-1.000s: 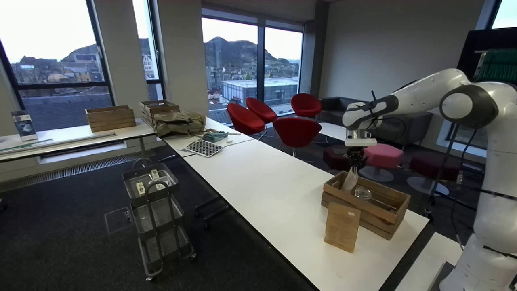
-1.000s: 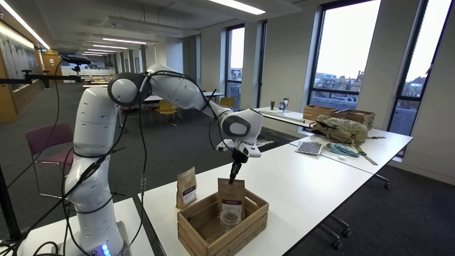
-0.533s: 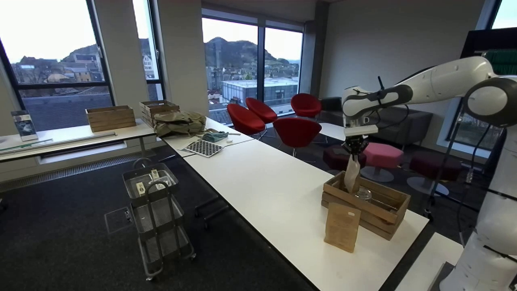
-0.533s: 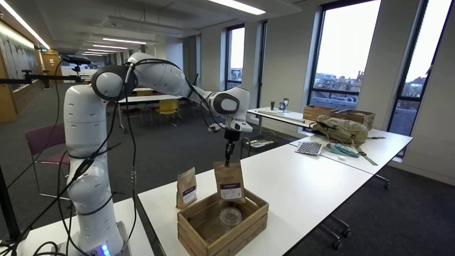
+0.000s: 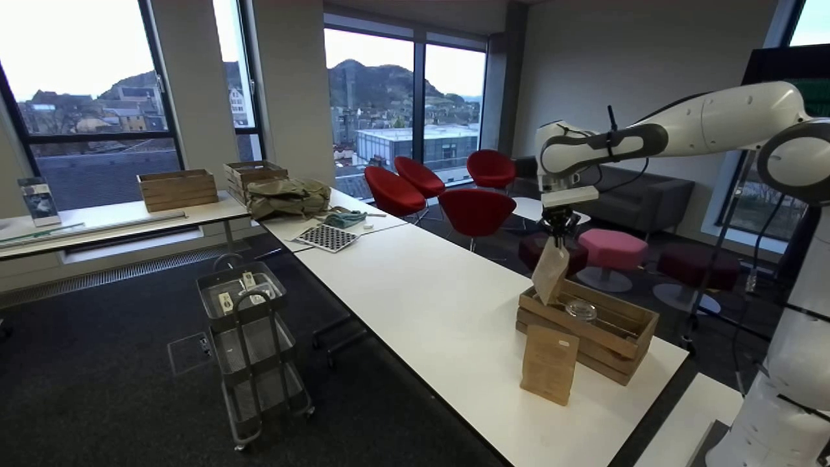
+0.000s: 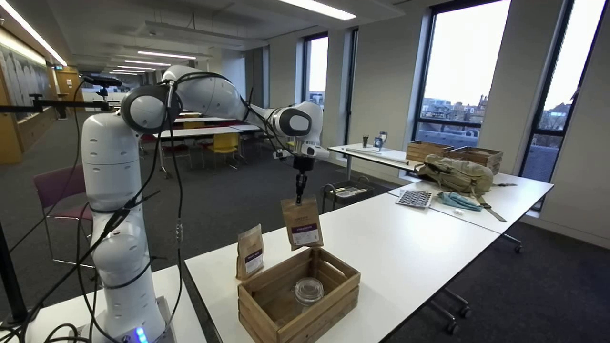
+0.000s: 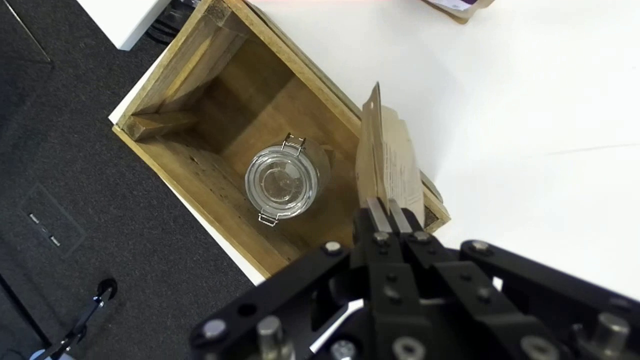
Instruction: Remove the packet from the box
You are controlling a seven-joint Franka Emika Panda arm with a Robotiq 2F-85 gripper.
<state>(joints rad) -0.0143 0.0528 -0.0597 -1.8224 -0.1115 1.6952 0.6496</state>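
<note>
A brown paper packet point(image 6: 302, 223) with a purple and white label hangs from my gripper point(image 6: 299, 201), which is shut on its top edge. In an exterior view the packet point(image 5: 551, 272) is tilted, its lower end near the rim at one end of the wooden box point(image 5: 600, 350). In the wrist view the packet point(image 7: 370, 155) is seen edge-on between the fingertips point(image 7: 387, 215), over the box's edge. The box also shows in an exterior view point(image 6: 329, 312), standing on the white table. Whether the packet's bottom touches the rim cannot be told.
A glass clip-lid jar point(image 7: 281, 182) stands inside the box. A second brown packet point(image 6: 250, 255) stands upright on the table beside the box; it shows in an exterior view too point(image 5: 550, 364). A backpack point(image 6: 452, 174) and a patterned board point(image 6: 414, 198) lie farther along the table.
My gripper has risen with the packet, lifting it from inside the box up to above the rim. The packet has tilted and no longer covers the jar. The box, jar and second packet have not moved.
</note>
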